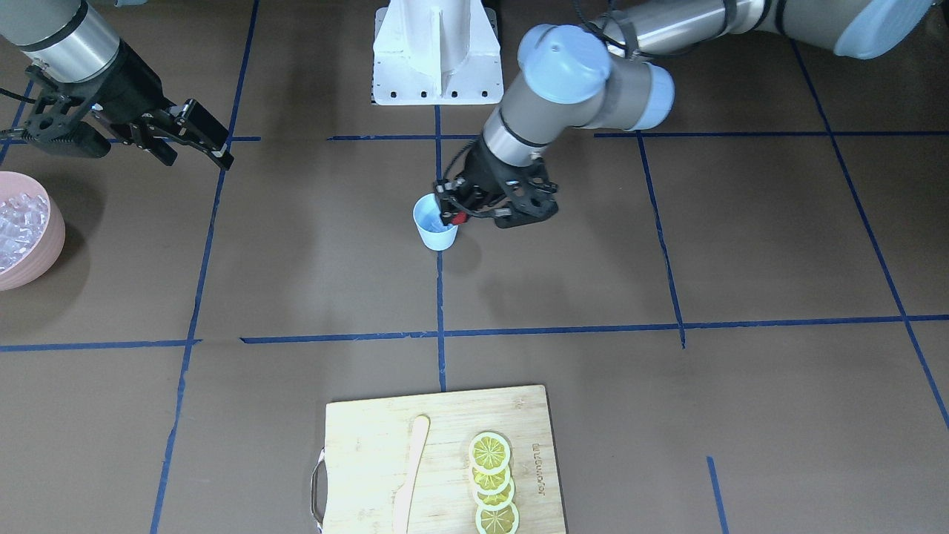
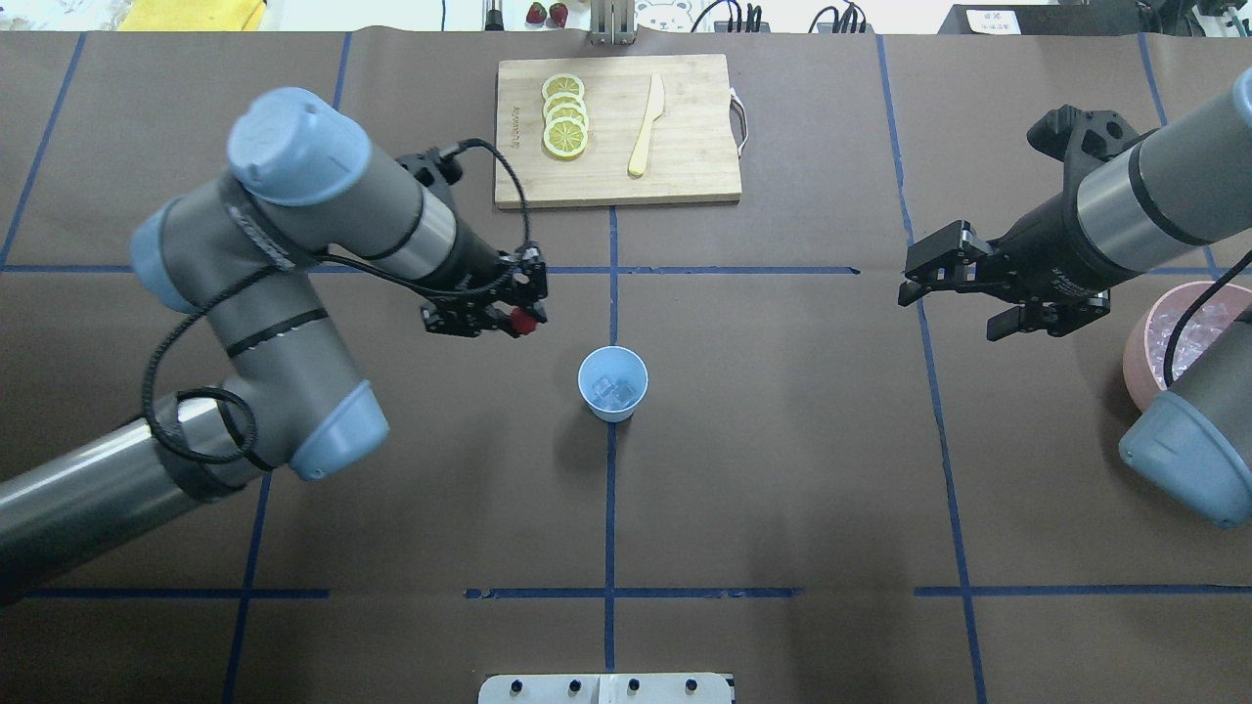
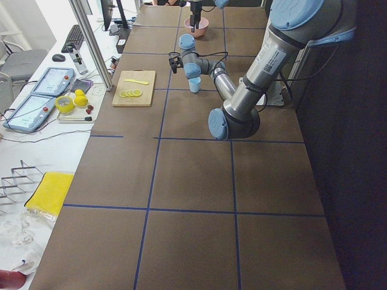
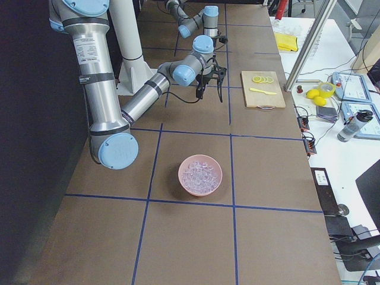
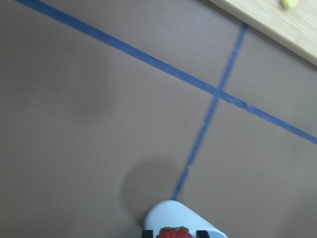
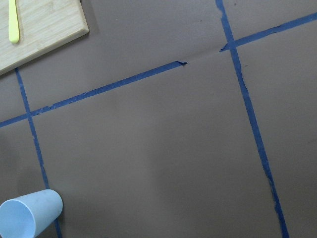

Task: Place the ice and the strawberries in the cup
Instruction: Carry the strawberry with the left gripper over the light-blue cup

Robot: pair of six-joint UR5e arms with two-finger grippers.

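Note:
The pale blue cup (image 2: 612, 383) stands at the table's middle with clear ice cubes (image 2: 616, 392) inside; it also shows in the front view (image 1: 435, 222). My left gripper (image 2: 525, 320) is shut on the small red strawberry (image 2: 525, 321) and holds it in the air, to the left of and beyond the cup. The berry shows at the bottom of the left wrist view (image 5: 176, 233), just above the cup's rim (image 5: 183, 218). My right gripper (image 2: 915, 279) is open and empty, far right of the cup. The cup shows at the lower left of the right wrist view (image 6: 28, 217).
A pink bowl (image 1: 30, 230) of ice cubes stands at the table's end by my right arm. A wooden cutting board (image 2: 616, 132) at the far side carries lemon slices (image 2: 564, 115) and a pale knife (image 2: 647, 125). Blue tape lines cross the brown table.

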